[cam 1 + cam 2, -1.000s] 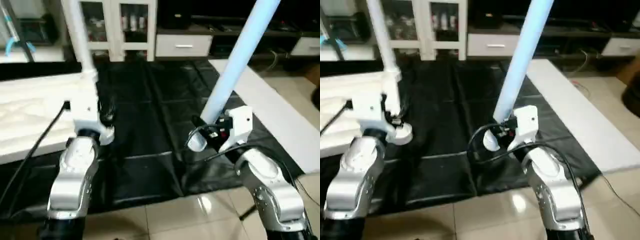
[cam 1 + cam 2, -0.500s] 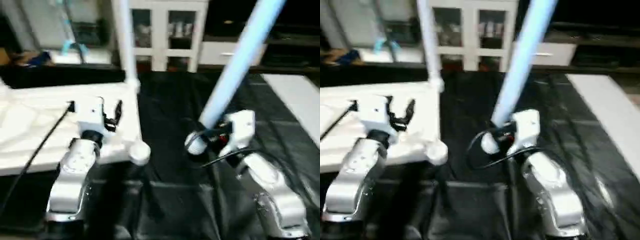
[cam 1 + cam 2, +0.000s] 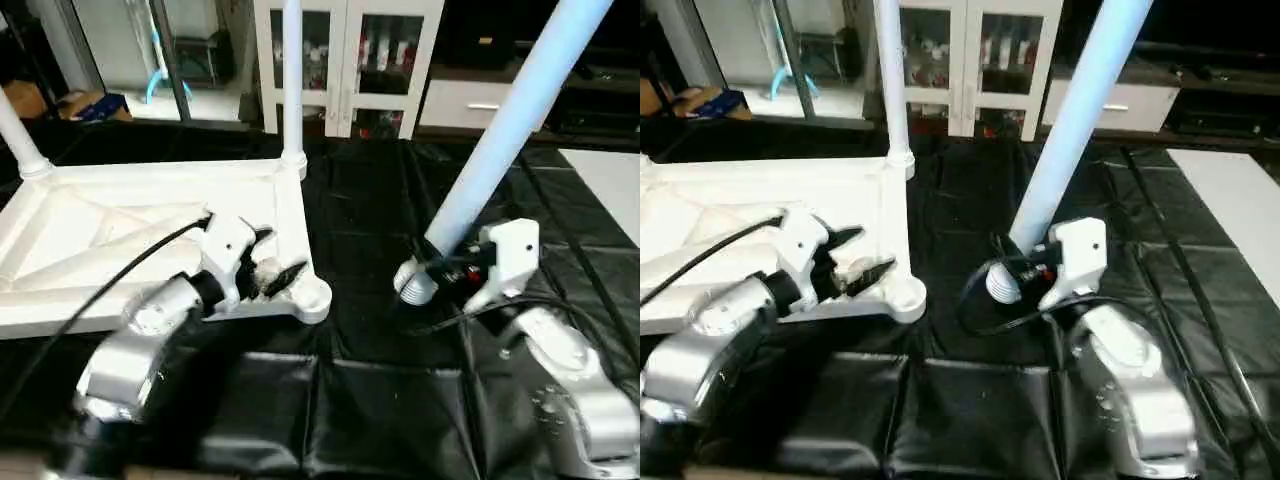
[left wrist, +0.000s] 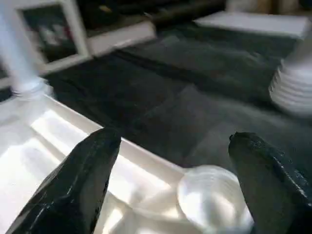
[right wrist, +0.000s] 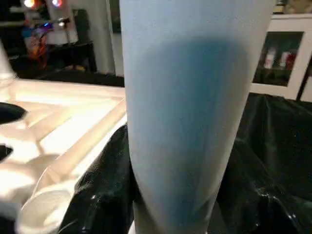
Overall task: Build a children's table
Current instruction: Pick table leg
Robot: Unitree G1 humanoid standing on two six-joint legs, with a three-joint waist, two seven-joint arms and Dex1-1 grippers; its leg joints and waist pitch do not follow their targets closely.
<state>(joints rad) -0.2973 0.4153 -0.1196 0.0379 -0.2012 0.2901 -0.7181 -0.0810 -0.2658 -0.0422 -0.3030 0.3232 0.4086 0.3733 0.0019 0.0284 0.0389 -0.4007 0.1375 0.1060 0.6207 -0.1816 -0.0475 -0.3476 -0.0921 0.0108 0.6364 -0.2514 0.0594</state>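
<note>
Your right gripper (image 3: 440,272) pinches a leg (image 3: 510,125) low on its tube, long axis slanting toward one o'clock, flared end down. Your left gripper (image 3: 275,272) stands spread over the upturned tabletop (image 3: 70,235) at nine o'clock, at its near corner socket (image 3: 312,298).

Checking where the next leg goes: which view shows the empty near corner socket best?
The left wrist view: the empty socket sits close, its open mouth visible. The eye views show it smaller, from above, beside the left tool; the right wrist view catches it at an edge.

left gripper (image 4: 170,190) jaws apart | over tabletop (image 4: 58,146) corner socket (image 4: 209,195)
</note>
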